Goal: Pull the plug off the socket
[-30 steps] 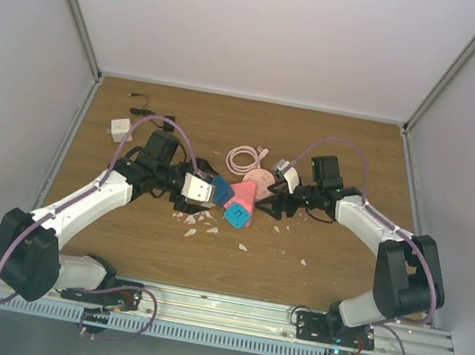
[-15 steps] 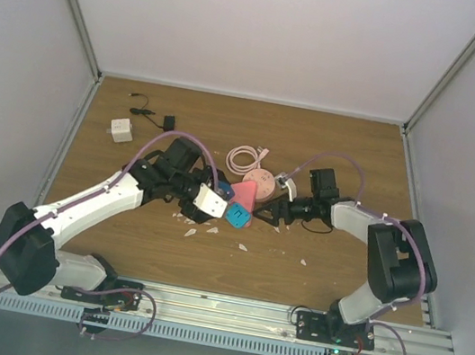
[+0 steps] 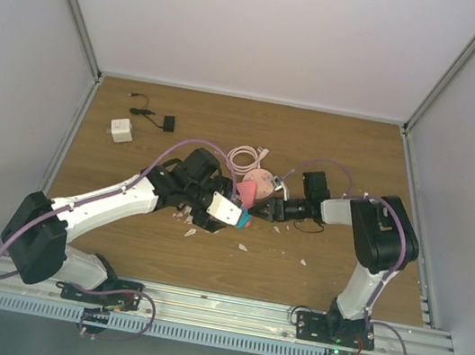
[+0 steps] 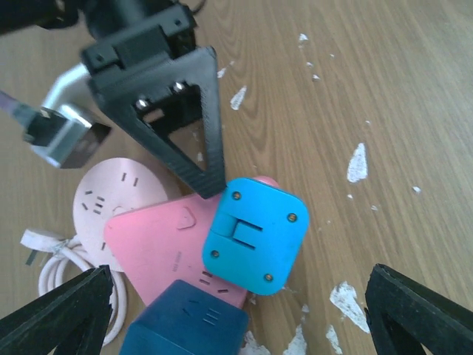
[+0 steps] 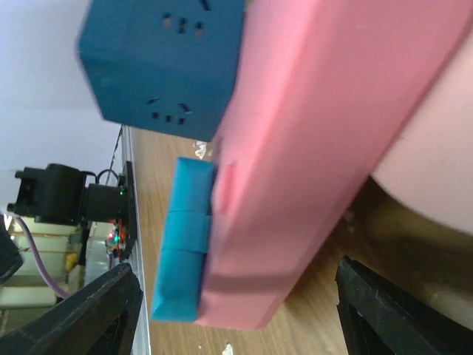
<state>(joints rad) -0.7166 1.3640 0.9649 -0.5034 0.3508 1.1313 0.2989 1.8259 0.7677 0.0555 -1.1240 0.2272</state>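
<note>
The salmon-pink triangular socket lies at the table's middle, one corner over a round pink disc. A light blue square plug and a dark blue cube plug sit in its face. My left gripper is open and hovers right over the plugs, its fingers wide on either side. My right gripper is open with the socket's edge between its fingers. One black finger touches the socket's rim beside the light blue plug.
A coiled white cable lies just behind the disc. A white adapter and a small black lead lie at the back left. White paint chips dot the wooden table. Walls enclose three sides.
My left gripper has moved right, over the socket and plugs. My right gripper has moved left up to the socket's edge, and its elbow has folded upward.
</note>
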